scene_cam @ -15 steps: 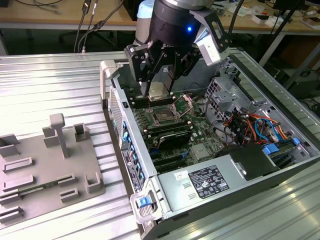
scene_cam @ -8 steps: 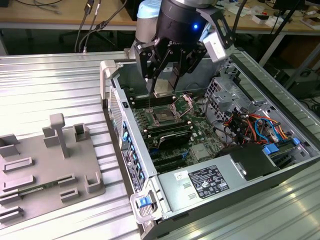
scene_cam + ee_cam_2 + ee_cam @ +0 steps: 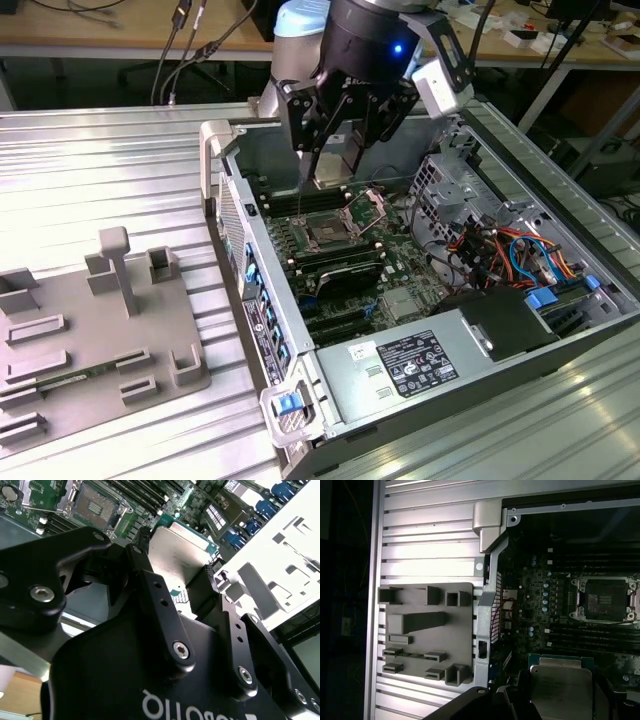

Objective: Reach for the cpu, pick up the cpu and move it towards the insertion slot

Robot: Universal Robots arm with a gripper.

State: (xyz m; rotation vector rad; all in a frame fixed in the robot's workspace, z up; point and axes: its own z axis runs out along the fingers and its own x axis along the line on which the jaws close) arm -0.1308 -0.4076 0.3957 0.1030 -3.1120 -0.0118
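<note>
Jaws closed on the cpu (image 3: 181, 555), each pad pressing an opposite edge; gripper (image 3: 335, 160) held it above the open computer case (image 3: 300, 380), not yet over the insertion slot (image 3: 330, 233), which sat just below and beside it. Cpu judged light, thin, stiff, with a slick metal top plate and fragile underside, so edge grip seemed right. Grey plastic tray (image 3: 90, 330) lay outside the case on the ribbed metal table (image 3: 100, 170)
</note>
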